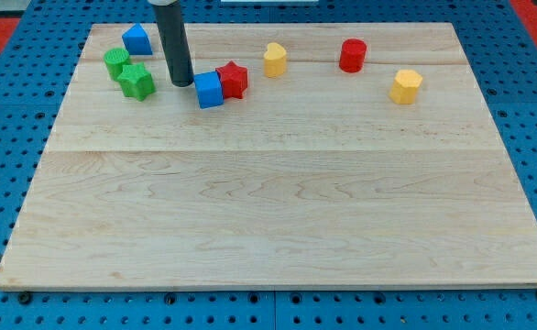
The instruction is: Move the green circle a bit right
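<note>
The green circle (115, 61) sits near the board's top left, touching a green star (136, 82) just below and to its right. My tip (181, 83) rests on the board to the right of both green blocks, apart from them, and just left of a blue cube (209, 90). The rod rises from the tip to the view's top edge.
A blue block (136, 39) lies above the green circle. A red star (234, 80) touches the blue cube's right side. A yellow heart (275, 60), a red cylinder (352, 55) and a yellow hexagon (405, 86) lie along the top right. The wooden board (278, 202) sits on blue pegboard.
</note>
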You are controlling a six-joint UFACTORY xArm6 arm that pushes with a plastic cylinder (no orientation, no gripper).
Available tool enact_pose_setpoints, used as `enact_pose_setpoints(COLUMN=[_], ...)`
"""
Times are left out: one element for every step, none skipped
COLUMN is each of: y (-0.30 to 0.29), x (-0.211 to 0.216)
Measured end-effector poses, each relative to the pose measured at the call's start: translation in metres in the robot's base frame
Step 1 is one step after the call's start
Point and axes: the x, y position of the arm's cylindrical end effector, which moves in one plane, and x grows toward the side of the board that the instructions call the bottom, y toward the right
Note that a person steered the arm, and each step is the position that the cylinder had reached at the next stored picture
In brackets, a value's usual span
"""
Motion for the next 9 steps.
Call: enact_pose_setpoints(y=[0.039,0.084,0.094,0.070,0.066,0.007,-0.092,-0.156,-0.182], x=[0.037,0.082,0.089,0.089,0.089,0.102,0.093,0.047,0.029])
